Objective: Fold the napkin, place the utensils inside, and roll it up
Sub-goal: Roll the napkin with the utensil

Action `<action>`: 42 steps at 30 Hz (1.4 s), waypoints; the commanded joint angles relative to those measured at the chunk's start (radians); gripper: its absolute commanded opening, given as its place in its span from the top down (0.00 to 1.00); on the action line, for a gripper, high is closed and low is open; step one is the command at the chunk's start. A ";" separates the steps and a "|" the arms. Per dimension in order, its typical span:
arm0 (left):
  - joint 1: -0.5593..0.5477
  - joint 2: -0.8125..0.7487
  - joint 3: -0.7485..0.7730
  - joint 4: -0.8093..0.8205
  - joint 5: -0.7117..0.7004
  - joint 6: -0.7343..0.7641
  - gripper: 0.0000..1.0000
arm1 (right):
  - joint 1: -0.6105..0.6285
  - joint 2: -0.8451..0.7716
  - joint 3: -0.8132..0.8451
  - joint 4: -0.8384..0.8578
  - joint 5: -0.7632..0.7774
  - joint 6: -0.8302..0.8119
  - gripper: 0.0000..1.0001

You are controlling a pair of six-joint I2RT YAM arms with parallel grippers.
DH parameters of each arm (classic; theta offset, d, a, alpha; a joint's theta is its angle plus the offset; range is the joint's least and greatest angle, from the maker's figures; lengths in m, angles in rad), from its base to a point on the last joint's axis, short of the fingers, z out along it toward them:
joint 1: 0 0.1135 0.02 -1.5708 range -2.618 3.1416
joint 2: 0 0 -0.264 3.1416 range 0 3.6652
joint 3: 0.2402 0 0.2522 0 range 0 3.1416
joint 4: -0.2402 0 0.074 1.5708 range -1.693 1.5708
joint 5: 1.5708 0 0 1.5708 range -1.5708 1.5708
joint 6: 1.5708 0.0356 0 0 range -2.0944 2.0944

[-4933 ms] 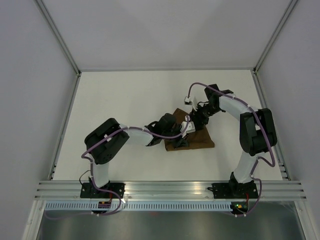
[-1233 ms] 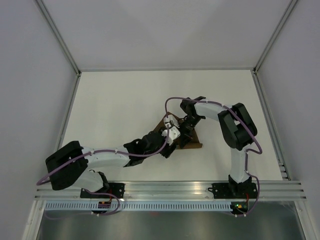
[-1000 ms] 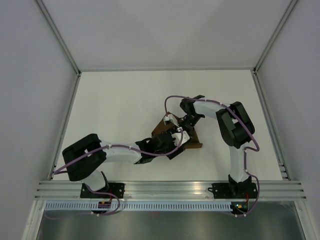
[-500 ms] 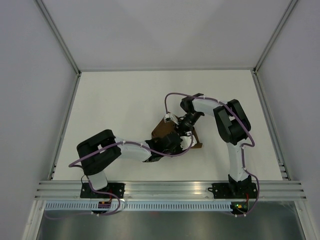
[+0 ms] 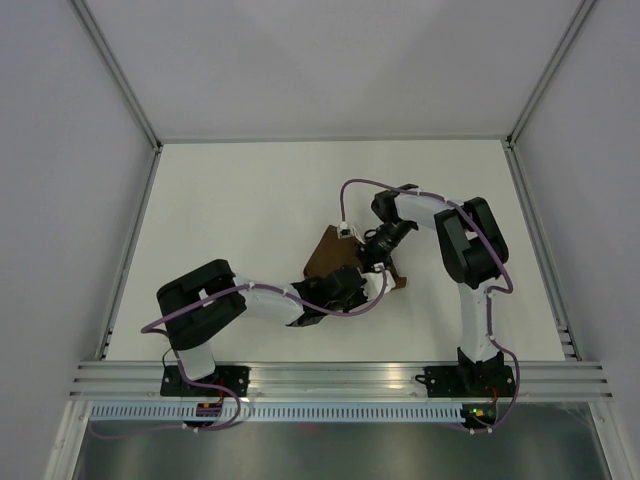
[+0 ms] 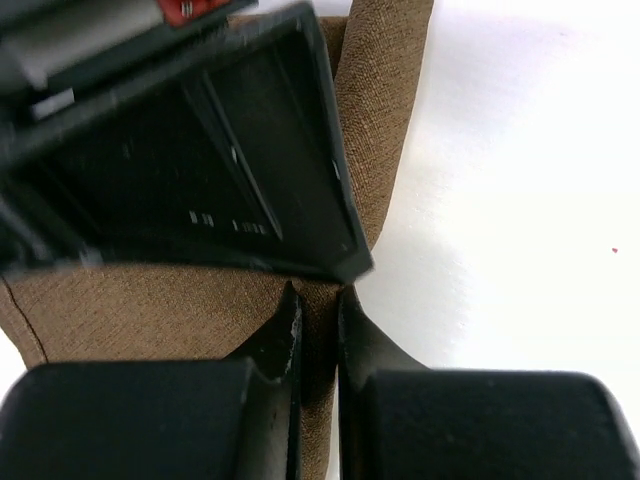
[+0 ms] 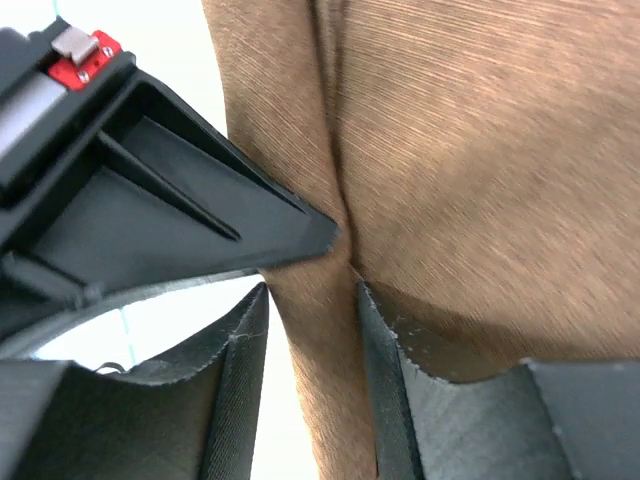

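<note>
The dark brown napkin (image 5: 325,255) lies folded near the table's middle, with both grippers crowded at its right end. My left gripper (image 5: 362,283) is shut on a raised fold of the napkin (image 6: 150,310), and the left wrist view shows its jaws (image 6: 315,300) pinching the cloth. My right gripper (image 5: 372,255) stands just behind it. In the right wrist view the right gripper (image 7: 310,290) is open astride a ridge of napkin (image 7: 480,150), with a gap beside the left finger. Each wrist view shows the other gripper's black finger close by. The utensils are out of view.
The white table (image 5: 230,200) is walled on three sides by pale panels. An aluminium rail (image 5: 340,375) with the two arm bases runs along the near edge.
My left gripper came in open from the lower left and shut on the napkin's fold. My right gripper's jaws opened and let go of the cloth, and its arm shifted slightly right.
</note>
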 commanded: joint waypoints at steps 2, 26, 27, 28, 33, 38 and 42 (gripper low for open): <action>0.012 0.028 -0.055 -0.002 0.033 -0.100 0.98 | -0.080 -0.060 0.005 0.089 -0.010 -0.013 0.51; 0.080 0.053 -0.138 0.045 0.291 -0.395 0.98 | -0.308 -0.720 -0.455 0.542 -0.027 0.018 0.48; 0.090 0.054 -0.145 0.056 0.309 -0.409 0.98 | -0.307 -0.746 -0.502 0.553 -0.028 -0.005 0.48; 0.095 0.054 -0.155 0.064 0.338 -0.435 0.98 | -0.304 -0.771 -0.522 0.562 -0.027 -0.014 0.47; 0.141 0.073 -0.182 0.082 0.450 -0.502 0.98 | -0.186 -0.904 -0.681 0.657 0.111 -0.047 0.45; 0.199 0.123 -0.187 0.094 0.620 -0.568 0.98 | -0.009 -1.040 -0.883 0.880 0.300 -0.028 0.42; 0.229 0.174 -0.189 0.116 0.708 -0.611 0.98 | 0.099 -1.078 -0.949 0.954 0.383 -0.033 0.39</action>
